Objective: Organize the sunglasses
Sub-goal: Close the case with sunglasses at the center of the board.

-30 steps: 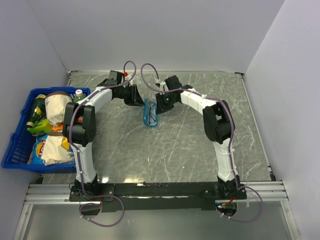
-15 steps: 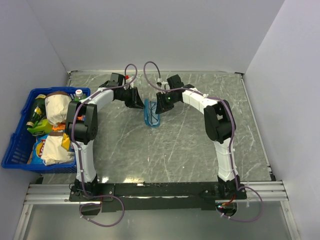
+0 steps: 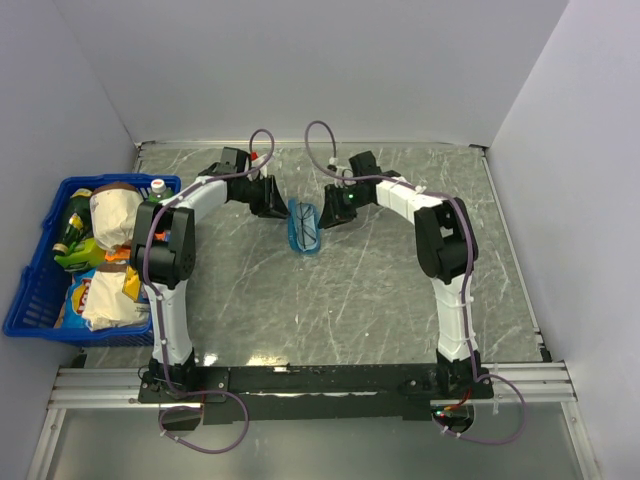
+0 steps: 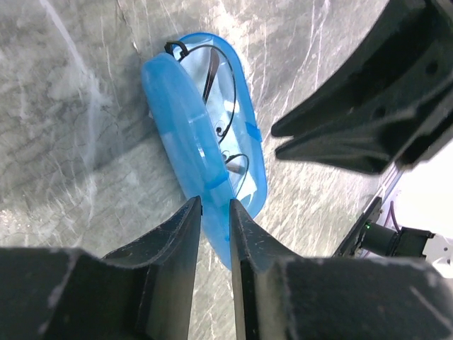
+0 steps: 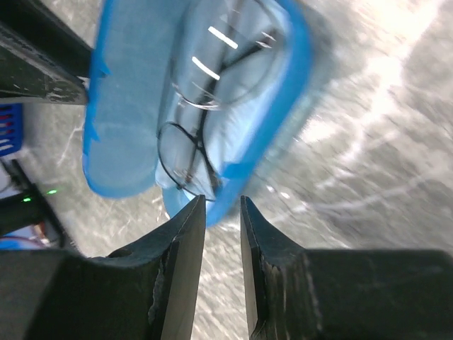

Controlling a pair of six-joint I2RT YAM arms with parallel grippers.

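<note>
1. Here's the overhead picture: the blue case (image 3: 304, 227) lies on the grey marbled worktop (image 3: 380, 290), toward 12 o'clock from the worktop's centre, long axis running roughly 12 to 6.
2. The case is open, and the sunglasses (image 4: 223, 120) are tucked inside it, thin black wire frame and slim arms folded against the translucent shell.
3. From the right wrist the sunglasses (image 5: 205, 120) show clearly: two clear lenses stacked along the case's length, in the half at 3 o'clock.
4. Left tool (image 3: 281, 208) sits at the case's 10 o'clock, right up against its edge.
5. In its own camera the left tool (image 4: 216, 202) has its fingers (image 4: 185, 234) drawn to a narrow slit, and blue case fills that slit. Pinched, or just lying behind the tips? I cannot tell.
6. Right tool (image 3: 326, 214) is at the case's 2 o'clock, just beside it.
7. The right tool (image 5: 221, 202) shows its fingers nearly together, with bare worktop in the slit and nothing held. The case's rim lies just past the tips.
8. Out at the worktop's 9 o'clock edge stands a blue basket (image 3: 25, 295) packed with snack bags and bottles, well apart from the case.
</note>
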